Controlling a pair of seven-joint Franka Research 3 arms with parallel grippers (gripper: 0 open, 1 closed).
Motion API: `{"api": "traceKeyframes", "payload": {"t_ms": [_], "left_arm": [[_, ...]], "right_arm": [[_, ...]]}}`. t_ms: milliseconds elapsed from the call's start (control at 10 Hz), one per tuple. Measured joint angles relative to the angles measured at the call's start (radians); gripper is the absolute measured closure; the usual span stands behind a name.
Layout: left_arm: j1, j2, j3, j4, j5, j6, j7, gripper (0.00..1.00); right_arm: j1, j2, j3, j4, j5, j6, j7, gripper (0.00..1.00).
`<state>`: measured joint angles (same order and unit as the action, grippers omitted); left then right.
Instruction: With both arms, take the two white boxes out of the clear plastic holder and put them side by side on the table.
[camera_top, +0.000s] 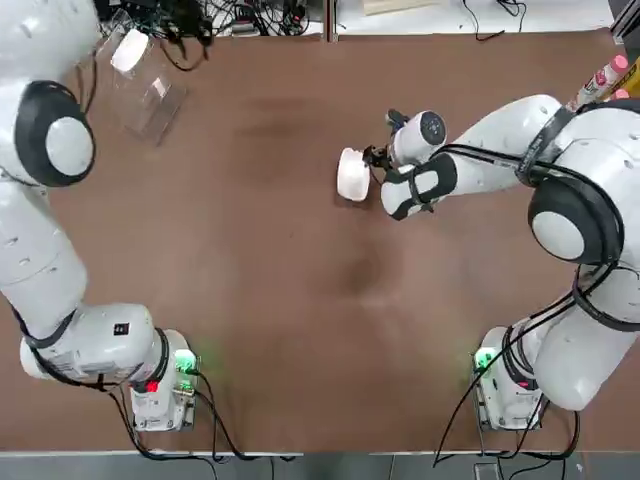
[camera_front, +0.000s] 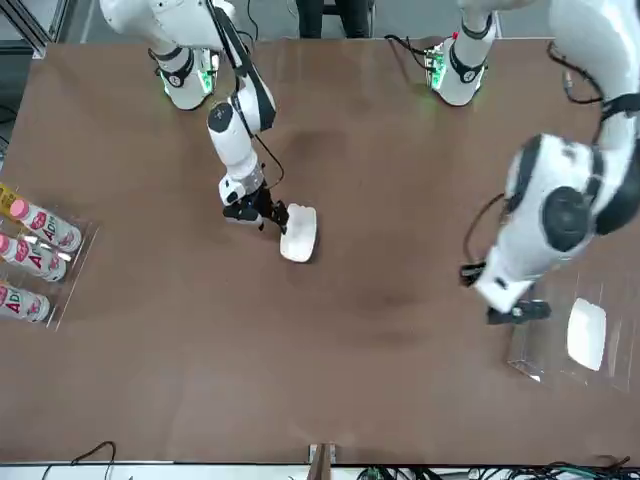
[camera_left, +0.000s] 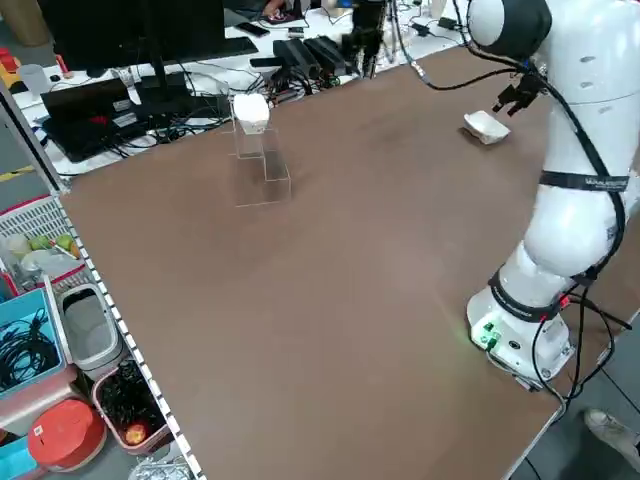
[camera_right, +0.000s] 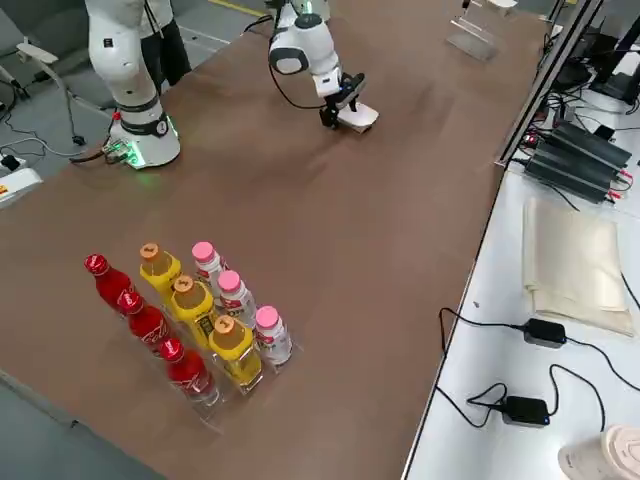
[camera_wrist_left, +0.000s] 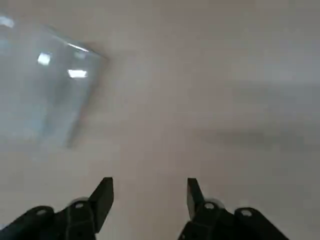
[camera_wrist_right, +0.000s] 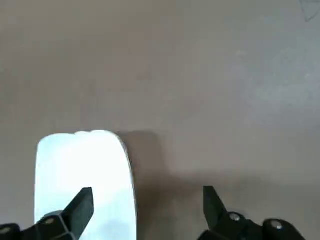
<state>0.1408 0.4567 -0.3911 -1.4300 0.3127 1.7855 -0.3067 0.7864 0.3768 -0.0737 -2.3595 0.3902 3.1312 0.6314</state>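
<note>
The right claw gaped open beside a white box lying mid-counter; the left claw hung open near the clear holder, other box inside, far-left corner.

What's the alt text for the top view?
The right claw hangs open beside a white box lying mid-table. At the far left corner, the second white box sits in the clear plastic holder, partly under the left arm.

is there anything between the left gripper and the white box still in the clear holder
Nothing visible blocks it. The left gripper, open, hangs beside the clear plastic holder, where the second small white box sits exposed at the far end. Only bare brown table lies between.
</note>
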Motion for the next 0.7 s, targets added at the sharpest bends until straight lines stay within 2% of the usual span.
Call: {"api": "traceKeyframes", "payload": {"t_ms": [100,300,400,600,700], "left_arm": [[0.059,-0.003,0.000,-0.007,0.045,0.008,0.096,0.32],[0.145,-0.001,0.000,-0.070,0.133,0.117,0.244,0.32],[0.175,0.002,0.000,-0.108,0.182,0.171,0.301,0.32],[0.204,0.021,0.000,-0.131,0.293,0.229,0.374,0.32],[0.216,0.043,0.001,-0.132,0.344,0.265,0.388,0.34]], "right_arm": [[0.007,0.003,0.000,0.000,0.009,0.004,0.008,0.07],[0.060,0.021,0.000,0.001,0.071,0.037,0.023,0.15],[0.091,0.045,-0.001,0.002,0.109,0.076,0.026,0.17],[0.121,0.088,-0.002,0.007,0.139,0.117,0.029,0.22],[0.122,0.094,-0.005,0.011,0.140,0.119,0.029,0.37]]}}
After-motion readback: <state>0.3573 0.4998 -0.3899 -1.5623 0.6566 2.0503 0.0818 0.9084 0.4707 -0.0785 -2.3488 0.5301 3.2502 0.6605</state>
